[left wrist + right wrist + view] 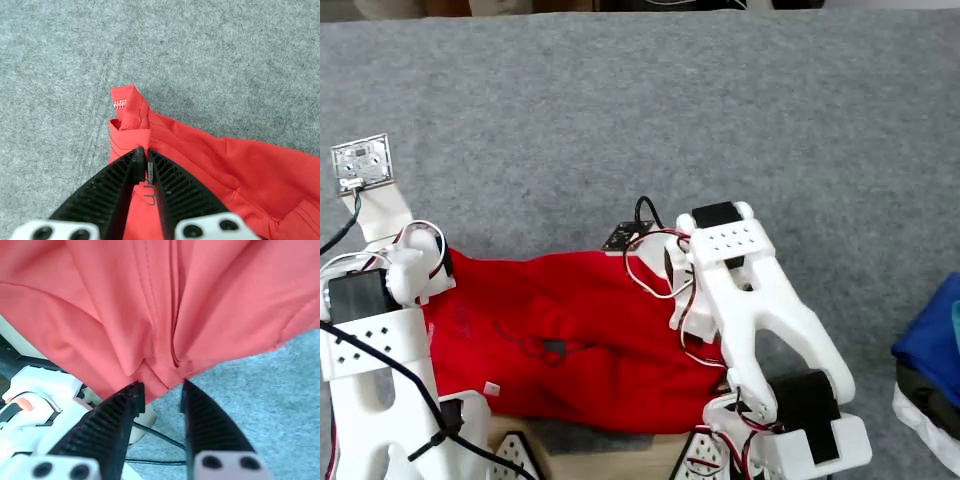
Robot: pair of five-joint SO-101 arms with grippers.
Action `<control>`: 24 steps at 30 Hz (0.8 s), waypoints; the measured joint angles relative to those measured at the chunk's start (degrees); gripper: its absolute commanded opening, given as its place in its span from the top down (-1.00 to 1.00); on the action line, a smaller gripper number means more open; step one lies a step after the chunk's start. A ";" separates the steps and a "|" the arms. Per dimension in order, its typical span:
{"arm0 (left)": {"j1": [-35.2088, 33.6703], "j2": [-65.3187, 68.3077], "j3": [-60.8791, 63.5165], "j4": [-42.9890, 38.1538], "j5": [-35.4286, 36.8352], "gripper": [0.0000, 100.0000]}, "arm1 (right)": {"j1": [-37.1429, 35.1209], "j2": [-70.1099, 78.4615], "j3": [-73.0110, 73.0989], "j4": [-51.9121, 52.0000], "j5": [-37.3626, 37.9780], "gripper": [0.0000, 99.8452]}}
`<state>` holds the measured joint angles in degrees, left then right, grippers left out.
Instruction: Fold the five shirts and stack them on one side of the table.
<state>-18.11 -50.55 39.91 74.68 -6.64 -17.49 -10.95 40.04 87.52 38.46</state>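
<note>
Start on your left: the left pincer [145, 154] is clenched on the shirt [570, 340]; its jaws meet on a doubled edge, and a small corner with a stitched hem pokes out just past the tips, clear of the table [720, 120]; the rest of the red cloth trails back beneath that pincer.

Moving across: the shirt lies rumpled between your two pincers at the near edge of the table; it's bunched, not flat, so I'd call the fold barely begun.

Now the right pincer [161, 386]: closing, jaws apart; a pleated ridge of cloth sits right at the tips and reaches a little way between them; nothing is pinched as far as I can see; the cloth fans out ahead of it.

Handling, as I judge it: light, thin, limp, a bit slick; it will sag and slide and won't hold a crease unaided; nothing to break, but a shallow nip on one layer may slip. Take it by hems, seams or doubled edges, as your left does; close the right on that ridge well inside the tips, all layers together.

Well beyond the right pincer, away from the shirt, a stack [930, 370] of folded clothes sits at the table's edge; that looks like your stacking side.
</note>
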 measured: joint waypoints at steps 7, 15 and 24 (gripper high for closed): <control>0.00 0.00 0.00 0.00 0.00 0.96 | 0.00 -10.37 0.00 7.56 0.97 0.80; 0.00 0.00 0.00 0.00 0.00 0.96 | -0.53 -9.93 2.46 1.76 4.04 0.80; 0.00 0.00 0.00 0.00 0.00 0.96 | -7.82 -1.32 0.79 -1.41 4.04 0.80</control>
<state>-18.11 -50.55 39.91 74.68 -6.64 -25.32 -12.26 40.84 86.11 42.51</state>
